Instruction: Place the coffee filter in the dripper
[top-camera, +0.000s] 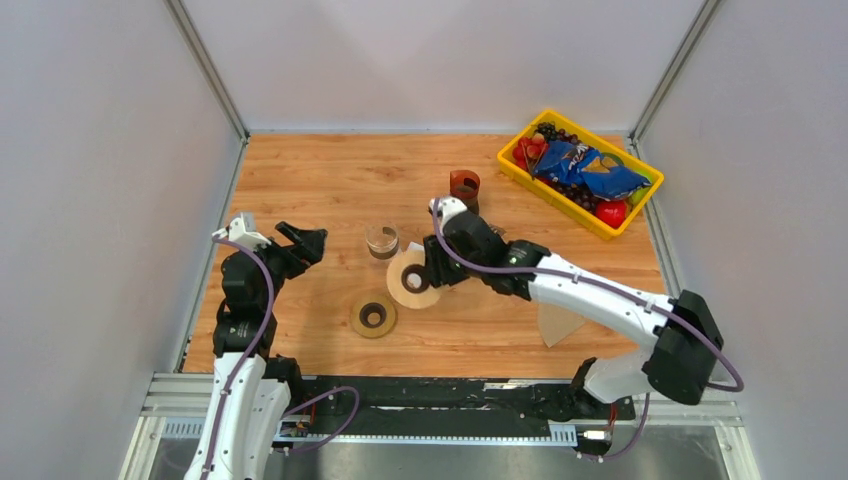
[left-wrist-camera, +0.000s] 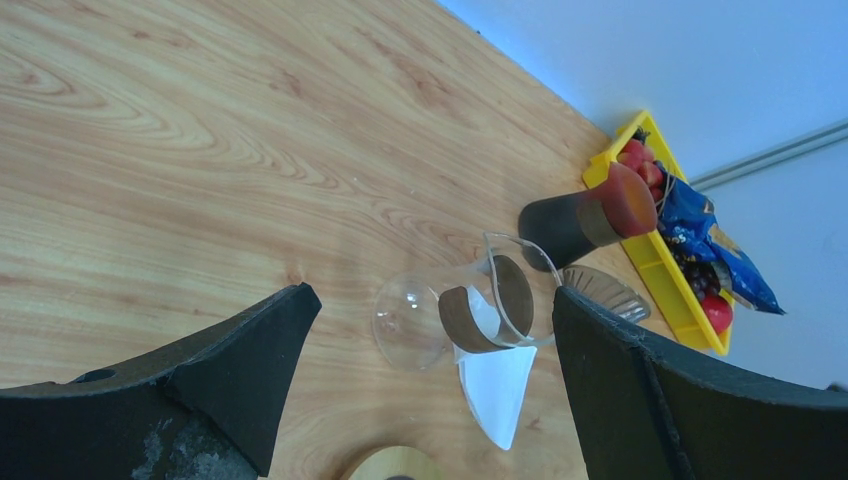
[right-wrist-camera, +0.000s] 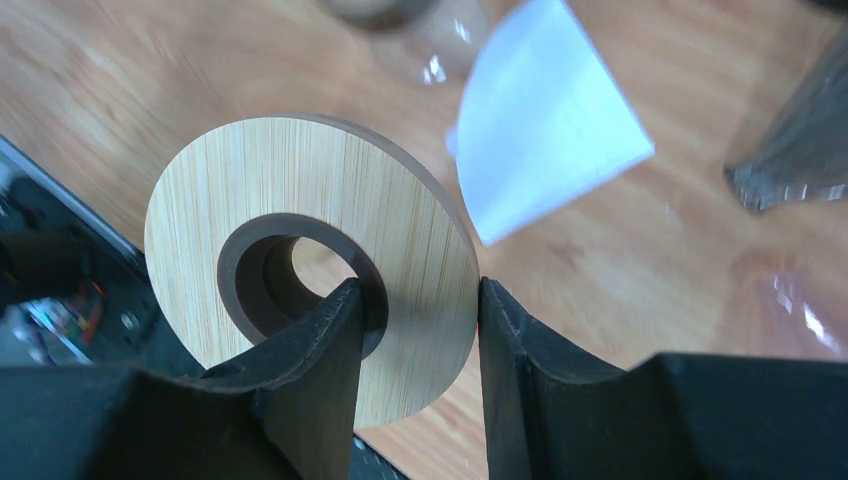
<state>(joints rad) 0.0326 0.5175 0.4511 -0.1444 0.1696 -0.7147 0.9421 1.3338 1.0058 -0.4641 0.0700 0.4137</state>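
A white paper coffee filter (left-wrist-camera: 497, 385) lies flat on the table beside a glass carafe (left-wrist-camera: 450, 320) with a wooden collar; it also shows in the right wrist view (right-wrist-camera: 545, 125). A ribbed glass dripper (left-wrist-camera: 600, 290) sits to the right of it. My right gripper (right-wrist-camera: 415, 290) is shut on a bamboo disc with one finger through its dark ring hole (right-wrist-camera: 300, 230) and holds it tilted above the table (top-camera: 410, 278). My left gripper (top-camera: 310, 243) is open and empty, left of the carafe (top-camera: 381, 240).
A second wooden ring (top-camera: 373, 316) lies near the front. A tan folded paper cone (top-camera: 557, 325) lies under the right arm. A brown-and-red cup (top-camera: 464, 185) stands behind. A yellow bin (top-camera: 520, 172) of snacks and fruit is at the back right.
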